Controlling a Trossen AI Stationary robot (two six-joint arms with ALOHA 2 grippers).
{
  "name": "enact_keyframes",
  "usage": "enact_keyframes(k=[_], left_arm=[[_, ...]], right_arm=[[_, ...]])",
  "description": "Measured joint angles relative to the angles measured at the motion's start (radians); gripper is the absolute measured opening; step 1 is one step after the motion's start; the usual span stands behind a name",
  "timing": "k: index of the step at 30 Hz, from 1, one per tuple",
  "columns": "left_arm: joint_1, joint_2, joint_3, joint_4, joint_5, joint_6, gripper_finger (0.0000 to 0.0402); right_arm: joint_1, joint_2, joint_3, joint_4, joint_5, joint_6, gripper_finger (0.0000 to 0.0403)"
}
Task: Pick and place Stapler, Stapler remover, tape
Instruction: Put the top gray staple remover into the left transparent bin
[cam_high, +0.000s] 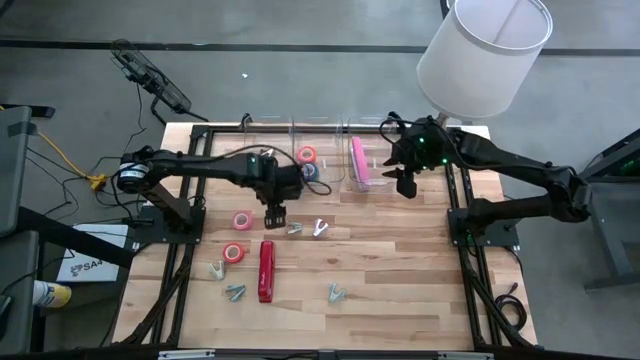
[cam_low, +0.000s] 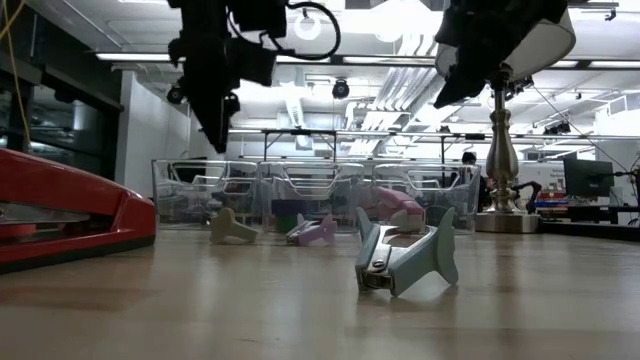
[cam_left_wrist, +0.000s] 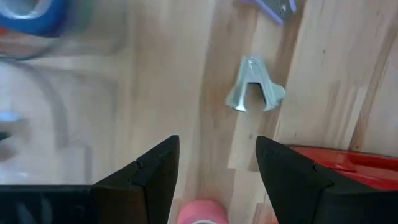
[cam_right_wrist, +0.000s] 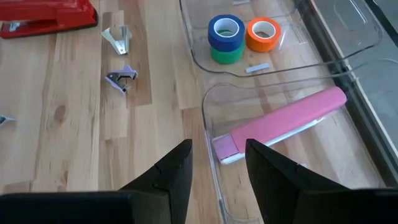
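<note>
The left gripper (cam_high: 276, 213) is held above the wooden table (cam_high: 400, 270), fingers spread and empty, pointing down near a pale staple remover (cam_left_wrist: 254, 87) and a pink tape roll (cam_high: 242, 220). The right gripper (cam_high: 408, 184) is hung over the clear plastic bins (cam_high: 335, 160), fingers parted, nothing pinched. A pink stapler (cam_right_wrist: 280, 124) is laid slantwise in one bin; blue-over-green tape rolls (cam_right_wrist: 225, 38) and an orange tape roll (cam_right_wrist: 263, 33) are seen in the next. A glossy red stapler (cam_high: 266, 270) is set on the planks, with a red tape roll (cam_high: 233, 253) beside it. Clawed removers are scattered around it. A white-shaded lamp (cam_high: 484, 50) stands at the far edge.
</note>
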Motion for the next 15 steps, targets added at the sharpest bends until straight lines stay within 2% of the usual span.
enact_keyframes(k=[6,15], left_arm=[[-0.045,0.0,-0.088,0.166,0.001,0.005,0.0219],[-0.108,0.02,-0.134,0.271,-0.001,0.037,0.03]], right_arm=[[0.0,-0.003,0.0,0.002,0.0,0.015,0.014],[0.0,-0.003,0.0,0.005,0.0,0.037,0.014]])
